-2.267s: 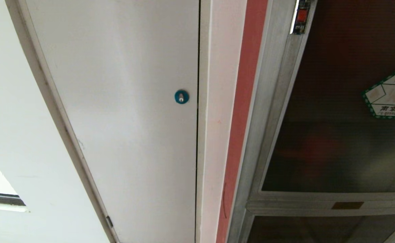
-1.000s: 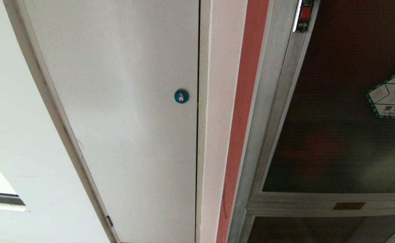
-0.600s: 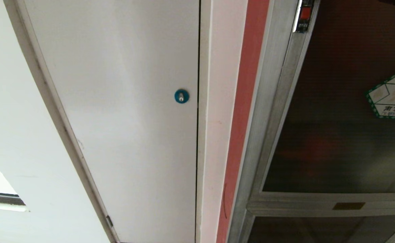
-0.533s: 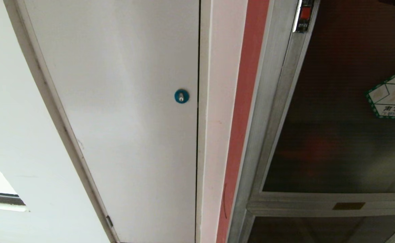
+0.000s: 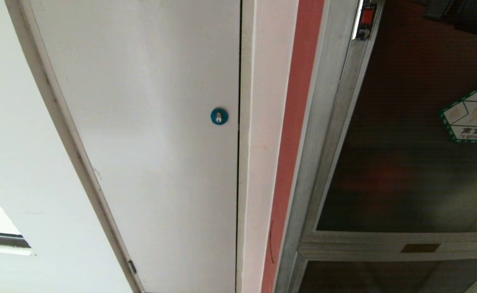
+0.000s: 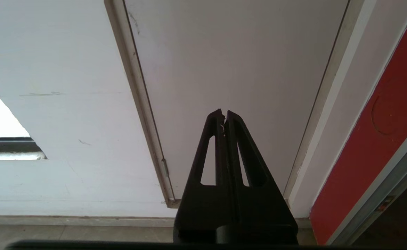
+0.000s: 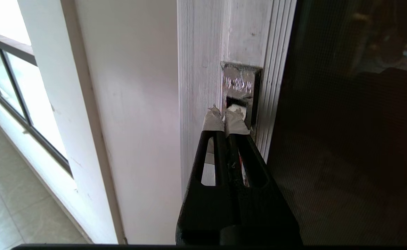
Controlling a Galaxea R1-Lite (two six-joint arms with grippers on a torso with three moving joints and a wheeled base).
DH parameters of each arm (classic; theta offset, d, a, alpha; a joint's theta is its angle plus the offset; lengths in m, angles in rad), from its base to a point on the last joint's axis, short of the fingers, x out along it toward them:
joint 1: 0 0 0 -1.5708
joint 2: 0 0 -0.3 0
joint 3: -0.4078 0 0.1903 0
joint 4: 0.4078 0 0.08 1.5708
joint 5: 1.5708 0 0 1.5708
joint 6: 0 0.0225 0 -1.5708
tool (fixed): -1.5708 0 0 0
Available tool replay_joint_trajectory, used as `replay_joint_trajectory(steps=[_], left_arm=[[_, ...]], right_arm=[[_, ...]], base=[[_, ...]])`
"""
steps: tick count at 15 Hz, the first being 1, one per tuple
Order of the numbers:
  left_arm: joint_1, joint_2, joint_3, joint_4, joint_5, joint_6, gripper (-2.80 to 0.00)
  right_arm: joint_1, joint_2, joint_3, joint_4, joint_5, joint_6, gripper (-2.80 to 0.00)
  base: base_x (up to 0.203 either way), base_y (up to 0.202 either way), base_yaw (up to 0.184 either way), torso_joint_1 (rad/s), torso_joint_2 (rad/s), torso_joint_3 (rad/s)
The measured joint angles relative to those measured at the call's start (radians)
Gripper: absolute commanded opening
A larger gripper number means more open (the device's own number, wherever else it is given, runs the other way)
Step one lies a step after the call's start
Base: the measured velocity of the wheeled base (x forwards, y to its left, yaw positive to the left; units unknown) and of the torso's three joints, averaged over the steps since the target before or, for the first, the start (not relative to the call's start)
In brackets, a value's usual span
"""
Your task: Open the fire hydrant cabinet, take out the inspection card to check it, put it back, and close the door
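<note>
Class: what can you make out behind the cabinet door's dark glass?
Behind the door only a dim reddish blur and reflections show through the tinted glass. A green-bordered sticker sits on it. No inspection card is discernible; the tint hides the contents.

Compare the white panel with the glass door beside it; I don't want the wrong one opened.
The white panel is plain and opaque; the door is dark tinted glass in a silver frame. The panel carries a blue round lock; the door bears a red latch tab and a hexagonal sticker. Both look closed.
</note>
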Motion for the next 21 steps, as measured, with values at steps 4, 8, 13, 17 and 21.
replay_joint_trajectory(steps=[4, 8, 13, 17, 21], left_arm=[[0.000, 0.000, 0.000, 0.000, 0.000, 0.000, -2.80], [0.000, 0.000, 0.000, 0.000, 0.000, 0.000, -2.80], [0.000, 0.000, 0.000, 0.000, 0.000, 0.000, -2.80], [0.000, 0.000, 0.000, 0.000, 0.000, 0.000, -2.80], [0.000, 0.000, 0.000, 0.000, 0.000, 0.000, -2.80]], right_arm=[[-0.018, 0.005, 0.034, 0.011, 0.010, -0.001, -2.80], [-0.030, 0.024, 0.042, 0.008, 0.009, -0.003, -2.80], [-0.036, 0.046, 0.028, 0.006, 0.010, -0.003, -2.80], [-0.036, 0.007, 0.076, 0.001, 0.034, -0.002, -2.80], [-0.022, -0.056, 0.120, 0.009, 0.081, -0.001, -2.80]], base=[[0.000, 0.000, 0.000, 0.000, 0.00, 0.000], [0.000, 0.000, 0.000, 0.000, 0.00, 0.000], [0.000, 0.000, 0.000, 0.000, 0.00, 0.000], [0.000, 0.000, 0.000, 0.000, 0.00, 0.000], [0.000, 0.000, 0.000, 0.000, 0.00, 0.000]])
